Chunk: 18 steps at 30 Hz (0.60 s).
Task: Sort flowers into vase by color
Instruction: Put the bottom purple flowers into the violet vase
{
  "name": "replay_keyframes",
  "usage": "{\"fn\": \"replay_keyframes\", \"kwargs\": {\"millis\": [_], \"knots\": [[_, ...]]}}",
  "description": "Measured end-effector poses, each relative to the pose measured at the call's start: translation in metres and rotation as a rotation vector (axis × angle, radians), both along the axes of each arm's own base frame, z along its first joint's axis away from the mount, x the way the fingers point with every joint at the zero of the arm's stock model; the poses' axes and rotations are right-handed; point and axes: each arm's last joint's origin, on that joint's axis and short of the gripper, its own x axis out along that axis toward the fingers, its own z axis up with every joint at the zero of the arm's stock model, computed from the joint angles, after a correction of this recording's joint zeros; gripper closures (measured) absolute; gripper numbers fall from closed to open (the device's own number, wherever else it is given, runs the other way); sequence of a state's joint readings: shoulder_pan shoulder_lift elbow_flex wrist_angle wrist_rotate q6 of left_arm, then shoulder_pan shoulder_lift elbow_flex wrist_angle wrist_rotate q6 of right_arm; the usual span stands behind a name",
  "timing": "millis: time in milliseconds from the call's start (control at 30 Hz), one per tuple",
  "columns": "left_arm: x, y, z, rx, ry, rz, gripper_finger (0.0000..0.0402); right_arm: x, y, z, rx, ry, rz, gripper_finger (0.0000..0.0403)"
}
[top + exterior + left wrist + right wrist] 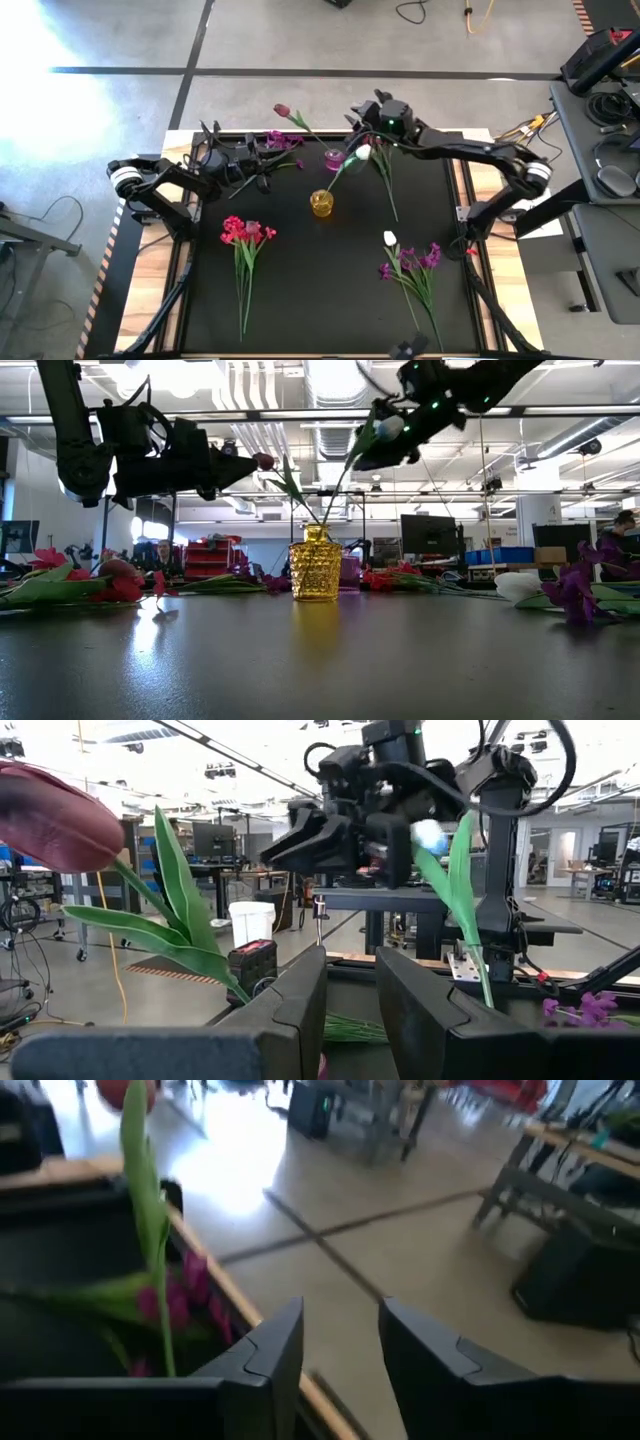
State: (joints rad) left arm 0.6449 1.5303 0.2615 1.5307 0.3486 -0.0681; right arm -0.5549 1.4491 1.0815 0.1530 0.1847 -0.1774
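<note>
A black matte table (330, 260) carries loose flowers lying flat: a red-pink spray (246, 236) on the left, a purple spray (415, 264) and a white bloom (390, 238) on the right. The left gripper (262, 160) hovers at the far edge, and its dark fingers hold nothing. The right gripper (362, 150) hangs high near a white tulip (363, 153) (grip hidden); its stem slants into a faceted yellow glass vase (321, 203). A small pink vase (334, 159) holds a dark-red tulip (282, 110).

Glossy dimpled glass yellow vase (316, 565) on smooth black tabletop (320, 660)
</note>
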Motion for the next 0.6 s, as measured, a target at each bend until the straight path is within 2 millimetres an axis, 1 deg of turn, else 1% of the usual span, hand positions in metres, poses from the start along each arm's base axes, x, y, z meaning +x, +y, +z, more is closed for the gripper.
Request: {"fn": "replay_keyframes", "kwargs": {"millis": [100,233,333,467,600], "knots": [[0.0,0.0,0.0,0.0,0.0,0.0,0.0326,-0.017,0.009,0.0,0.041,0.042,-0.01,0.0322],[0.0,0.0,0.0,0.0,0.0,0.0,0.0326,-0.041,0.022,-0.019,0.085,0.042,-0.055,0.0383],[0.0,0.0,0.0,0.0,0.0,0.0,0.0326,-0.057,0.033,-0.037,0.132,0.005,-0.098,0.0389],[0.0,0.0,0.0,0.0,0.001,0.0,0.0326,-0.07,0.049,-0.06,0.226,-0.016,-0.111,0.039],[0.0,0.0,-0.001,0.002,0.01,0.001,0.0326,-0.08,0.067,-0.069,0.313,-0.001,-0.111,0.039]]}}
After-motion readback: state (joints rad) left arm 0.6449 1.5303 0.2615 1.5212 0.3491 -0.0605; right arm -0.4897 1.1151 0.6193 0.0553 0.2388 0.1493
